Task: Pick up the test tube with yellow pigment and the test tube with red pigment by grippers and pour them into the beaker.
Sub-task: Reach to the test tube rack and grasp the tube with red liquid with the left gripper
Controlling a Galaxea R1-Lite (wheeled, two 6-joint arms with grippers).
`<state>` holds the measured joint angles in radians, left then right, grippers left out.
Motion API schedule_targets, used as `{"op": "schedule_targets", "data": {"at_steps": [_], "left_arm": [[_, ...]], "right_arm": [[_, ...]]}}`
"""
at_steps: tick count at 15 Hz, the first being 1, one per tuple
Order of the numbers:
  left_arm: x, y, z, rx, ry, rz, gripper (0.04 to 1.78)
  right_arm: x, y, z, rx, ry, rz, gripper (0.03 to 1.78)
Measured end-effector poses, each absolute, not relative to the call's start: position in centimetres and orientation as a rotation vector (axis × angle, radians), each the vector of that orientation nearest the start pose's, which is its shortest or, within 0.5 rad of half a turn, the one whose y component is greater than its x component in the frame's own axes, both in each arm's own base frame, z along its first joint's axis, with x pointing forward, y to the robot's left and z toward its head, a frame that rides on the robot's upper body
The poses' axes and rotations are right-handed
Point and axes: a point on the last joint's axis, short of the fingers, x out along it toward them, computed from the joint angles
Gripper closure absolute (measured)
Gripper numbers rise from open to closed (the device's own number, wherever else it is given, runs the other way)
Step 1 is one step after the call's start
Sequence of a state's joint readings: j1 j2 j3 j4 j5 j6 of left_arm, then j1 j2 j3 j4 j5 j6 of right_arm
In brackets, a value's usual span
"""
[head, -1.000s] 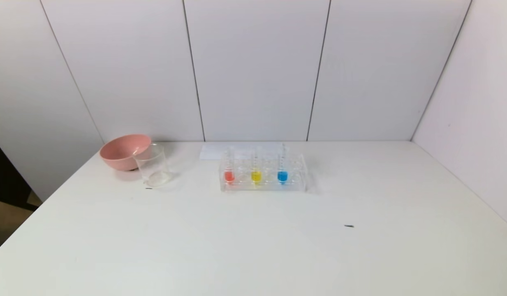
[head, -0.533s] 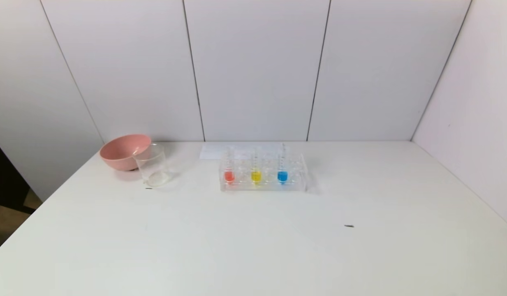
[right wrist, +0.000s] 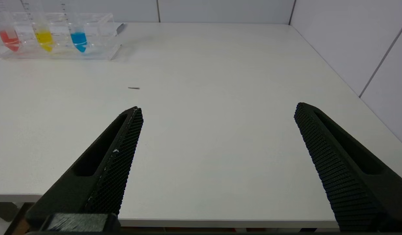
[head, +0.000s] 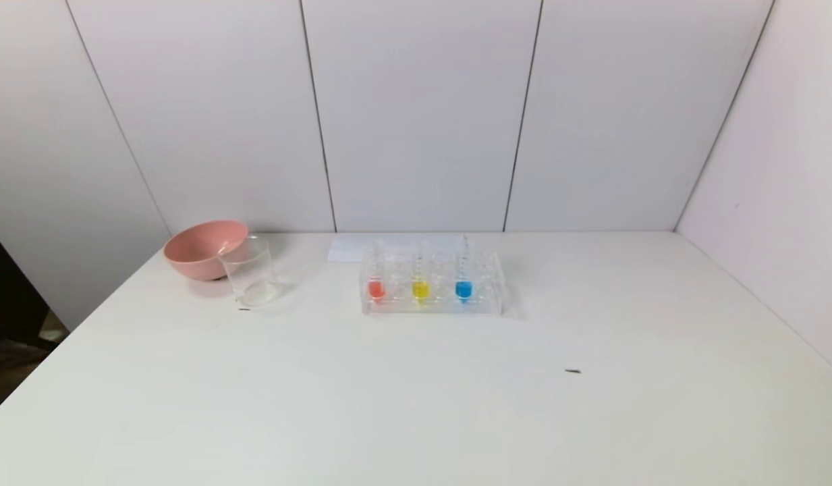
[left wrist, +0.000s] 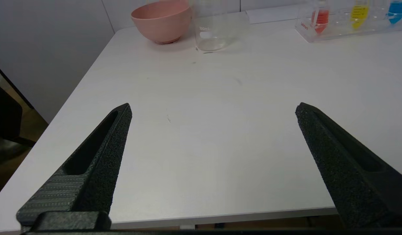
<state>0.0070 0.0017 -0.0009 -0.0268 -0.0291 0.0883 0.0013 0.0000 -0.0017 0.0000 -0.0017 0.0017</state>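
The test tube with red pigment (head: 376,287) and the test tube with yellow pigment (head: 420,287) stand upright in a clear rack (head: 432,307) at the table's far middle. They also show in the left wrist view, red (left wrist: 319,16) and yellow (left wrist: 358,13), and in the right wrist view, red (right wrist: 8,38) and yellow (right wrist: 44,37). The clear beaker (head: 249,271) stands upright at the far left; it also shows in the left wrist view (left wrist: 207,27). My left gripper (left wrist: 214,109) and right gripper (right wrist: 217,109) are open and empty, at the table's near edge, out of the head view.
A blue-tipped tube (head: 463,287) stands in the same rack. A pink bowl (head: 203,248) sits just behind the beaker. A white paper (head: 351,248) lies behind the rack. White walls close the back and right. A small dark speck (head: 573,370) lies on the table.
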Motion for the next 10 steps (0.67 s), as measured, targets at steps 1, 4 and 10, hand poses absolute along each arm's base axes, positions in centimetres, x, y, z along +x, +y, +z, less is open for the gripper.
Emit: {"op": "schedule_targets", "data": {"at_steps": [1,4,10], "left_arm": [[-2.3,-0.1,8.1,0.089,-0.038,-0.030,0.06],[-2.7,-0.1,9.0,0.092,-0.060,-0.046,0.06],[-3.6,-0.2,12.6,0.099,-0.088,-0.050,0.06]], "right_arm": [[-2.3,0.0,7.6,0.002,-0.002,-0.001,0.11],[-2.3,0.0,7.6,0.002,-0.002,-0.001,0.11],[-2.3,0.0,7.6,0.002,-0.002,0.000,0.11]]}}
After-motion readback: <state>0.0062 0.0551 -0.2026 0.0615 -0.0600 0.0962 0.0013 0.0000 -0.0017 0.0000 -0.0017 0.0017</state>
